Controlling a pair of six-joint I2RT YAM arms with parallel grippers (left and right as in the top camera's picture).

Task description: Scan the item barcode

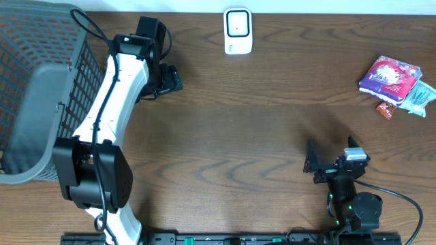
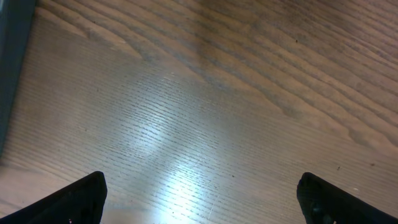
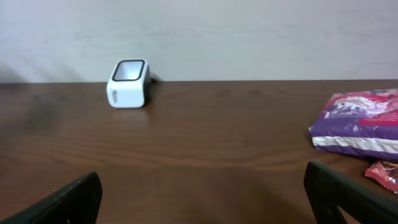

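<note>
The white barcode scanner (image 1: pixel 238 30) stands at the table's back edge; the right wrist view shows the scanner (image 3: pixel 129 83) far ahead on the left. The items lie at the far right: a purple packet (image 1: pixel 390 75) (image 3: pixel 360 123), a small red packet (image 1: pixel 385 109) (image 3: pixel 382 174) and a greenish wrapper (image 1: pixel 419 95). My left gripper (image 1: pixel 167 80) (image 2: pixel 202 190) is open over bare wood, left of the scanner, holding nothing. Near the front right, my right gripper (image 1: pixel 312 165) (image 3: pixel 202 190) is open and empty, well short of the packets.
A large grey mesh basket (image 1: pixel 30 95) fills the left end of the table, and its dark wall (image 2: pixel 9 68) shows at the left edge of the left wrist view. Wood tabletop (image 1: pixel 259 129) spans the space between the two arms.
</note>
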